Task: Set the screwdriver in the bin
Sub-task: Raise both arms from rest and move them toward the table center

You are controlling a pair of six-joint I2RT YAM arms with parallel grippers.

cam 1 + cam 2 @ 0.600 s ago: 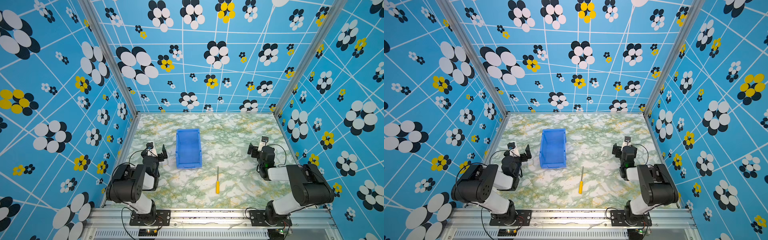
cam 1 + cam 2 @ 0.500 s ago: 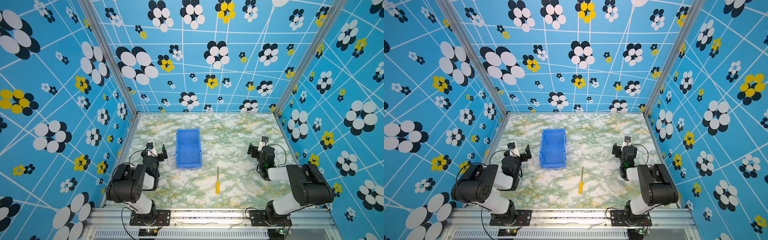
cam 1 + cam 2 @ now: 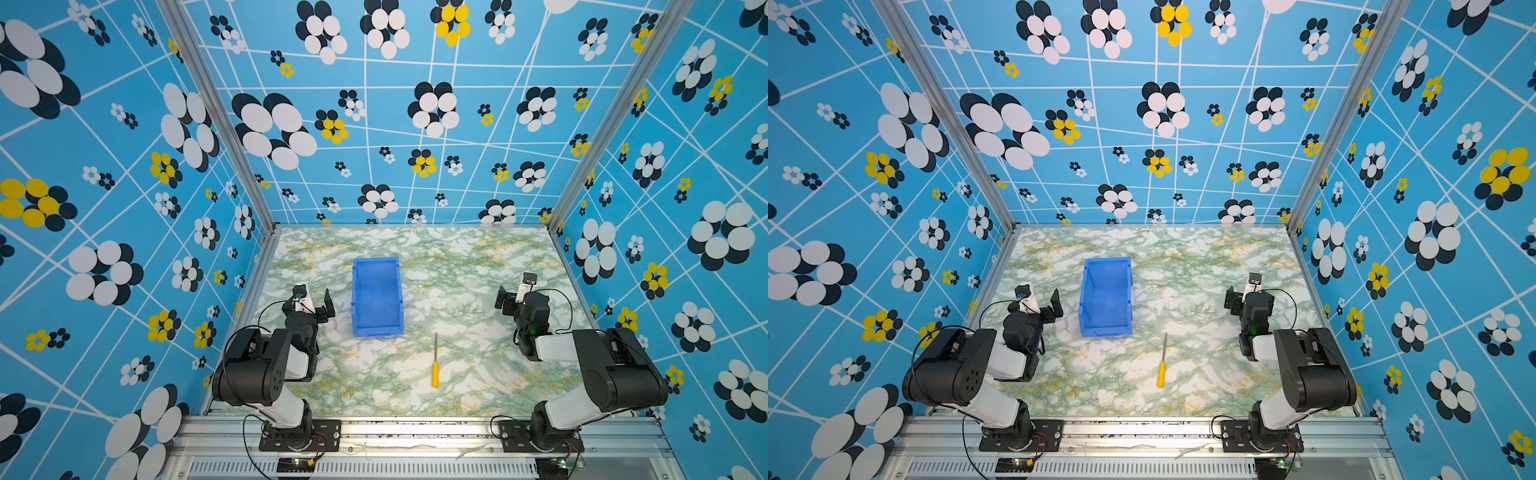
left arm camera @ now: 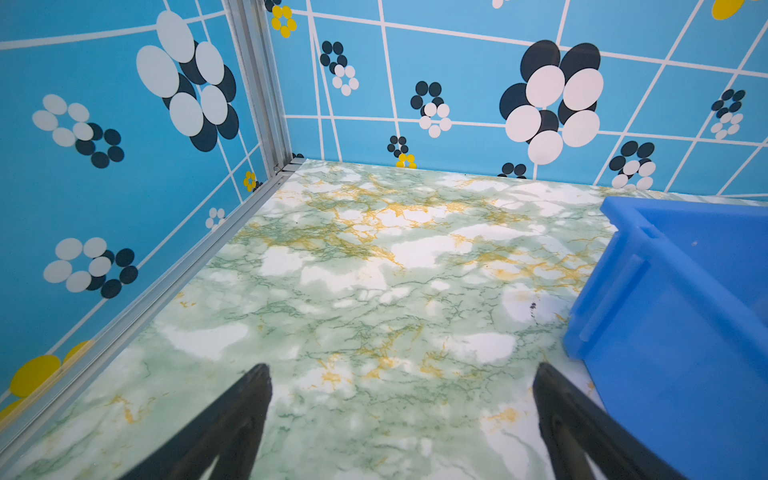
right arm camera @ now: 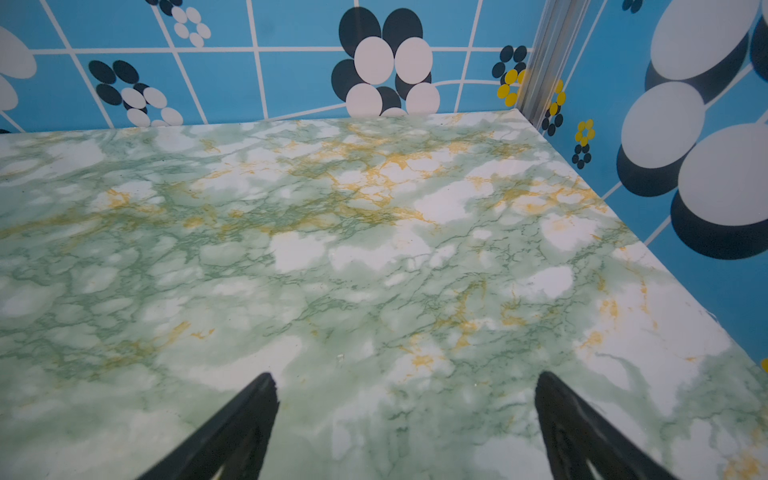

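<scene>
Screwdriver [image 3: 435, 362]: laid flat, near-right of bin [image 3: 376, 261], clear all round.
Left gripper [image 4: 402, 372]: spread wide, nothing gripped.
Right gripper [image 5: 406, 379]: spread wide, nothing gripped.

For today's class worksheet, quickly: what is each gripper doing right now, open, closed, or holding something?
Left gripper: open, holding nothing.
Right gripper: open, holding nothing.

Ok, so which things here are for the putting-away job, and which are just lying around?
For the job:
- yellow screwdriver, lying on the table
- blue bin, nothing in it
- left pincer, open
- right pincer, open

Just there:
- green marble table
- flowery blue walls
No other loose things show.
</scene>
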